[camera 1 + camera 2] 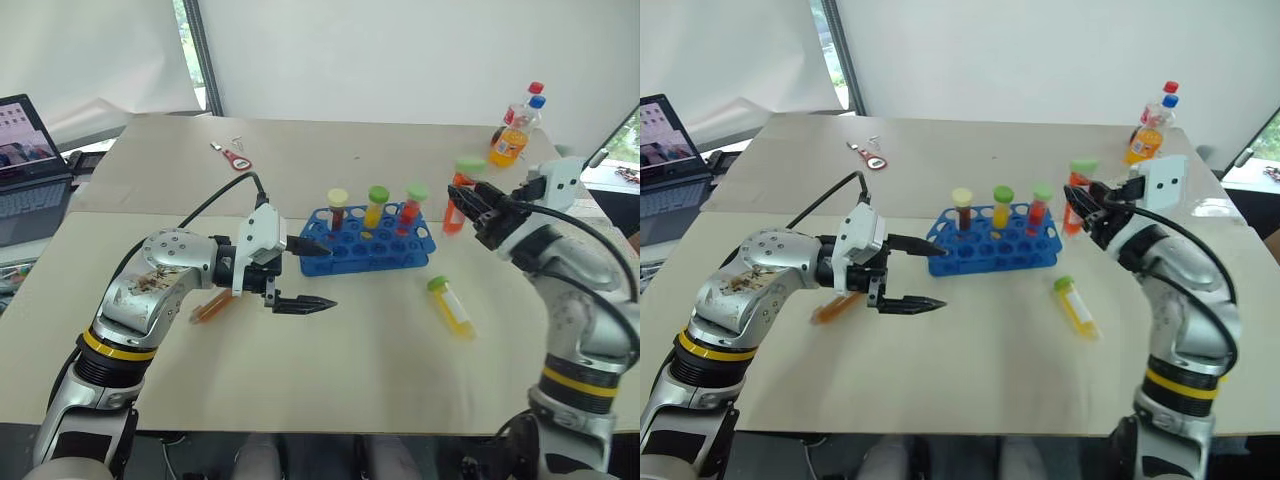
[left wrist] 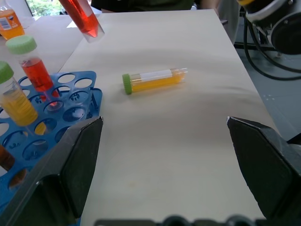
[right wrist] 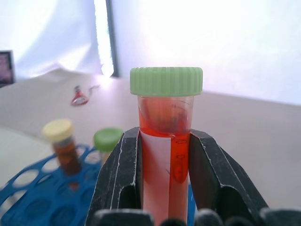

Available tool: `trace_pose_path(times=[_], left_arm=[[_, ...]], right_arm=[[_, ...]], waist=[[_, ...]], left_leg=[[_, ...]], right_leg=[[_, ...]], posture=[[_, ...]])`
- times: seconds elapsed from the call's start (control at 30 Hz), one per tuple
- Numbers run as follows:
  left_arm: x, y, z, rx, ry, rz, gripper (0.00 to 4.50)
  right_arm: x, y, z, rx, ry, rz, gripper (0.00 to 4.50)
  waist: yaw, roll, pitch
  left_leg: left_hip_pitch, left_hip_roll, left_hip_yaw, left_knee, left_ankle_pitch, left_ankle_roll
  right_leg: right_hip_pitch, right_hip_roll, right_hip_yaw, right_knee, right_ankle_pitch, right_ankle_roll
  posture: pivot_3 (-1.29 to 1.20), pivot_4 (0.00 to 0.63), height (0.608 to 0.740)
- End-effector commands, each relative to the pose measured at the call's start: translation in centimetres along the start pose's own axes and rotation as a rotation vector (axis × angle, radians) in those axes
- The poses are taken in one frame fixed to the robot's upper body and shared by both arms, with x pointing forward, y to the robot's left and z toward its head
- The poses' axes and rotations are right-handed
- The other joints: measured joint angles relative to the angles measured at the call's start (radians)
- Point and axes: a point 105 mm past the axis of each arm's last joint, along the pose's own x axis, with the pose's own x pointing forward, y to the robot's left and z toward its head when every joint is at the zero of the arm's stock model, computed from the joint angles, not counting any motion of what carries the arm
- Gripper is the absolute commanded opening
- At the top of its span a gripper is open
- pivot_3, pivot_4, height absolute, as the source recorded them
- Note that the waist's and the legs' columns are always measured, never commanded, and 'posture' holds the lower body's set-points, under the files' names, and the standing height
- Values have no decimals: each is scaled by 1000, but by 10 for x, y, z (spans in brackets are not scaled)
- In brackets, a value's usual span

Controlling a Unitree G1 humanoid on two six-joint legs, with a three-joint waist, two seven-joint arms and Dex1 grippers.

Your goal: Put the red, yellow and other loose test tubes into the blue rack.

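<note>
Three tubes already stand in the blue rack (image 1: 372, 245). The right claw (image 1: 466, 208) is clenched on a red tube (image 1: 458, 200) just beside it; the yellow tube (image 1: 451, 304) lies on the tabletop (image 1: 330, 380), an orange one (image 1: 212, 305) sits under the left claw (image 1: 318, 275), which is released.

Head stereo pair: high, facing forward and down over the beige table (image 1: 330, 370); both share the bright blue plastic holed rack (image 1: 372, 250). Left wrist camera: low, close, looking between wide-apart jaws at the yellow tube on the table. Right wrist camera: very close, along jaws clamping an orange-red green-capped tube (image 3: 165, 141).
</note>
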Motion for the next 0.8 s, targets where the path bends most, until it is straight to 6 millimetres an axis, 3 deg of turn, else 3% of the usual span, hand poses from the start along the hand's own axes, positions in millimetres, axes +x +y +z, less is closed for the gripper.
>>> trace_pose_path(times=[0.03,0.43,0.8], left_arm=[[0,4,14,25,-44,39,4500],[5,-3,14,3,-72,78,4500],[2,-2,13,-4,-55,81,4500]], right_arm=[[6,0,0,-69,-73,-49,961],[18,3,-39,-70,-68,-97,961],[23,21,-52,-84,-64,-73,960]], waist=[[-1,0,0],[-12,0,0],[-22,0,0]], left_leg=[[0,0,0,0,0,0],[0,0,-2,0,0,0],[0,0,-3,-1,0,0]], right_leg=[[0,0,0,0,0,0],[0,1,1,-1,0,0],[0,1,2,-1,0,0]], posture=[[0,150,740],[0,150,740],[0,150,740]])
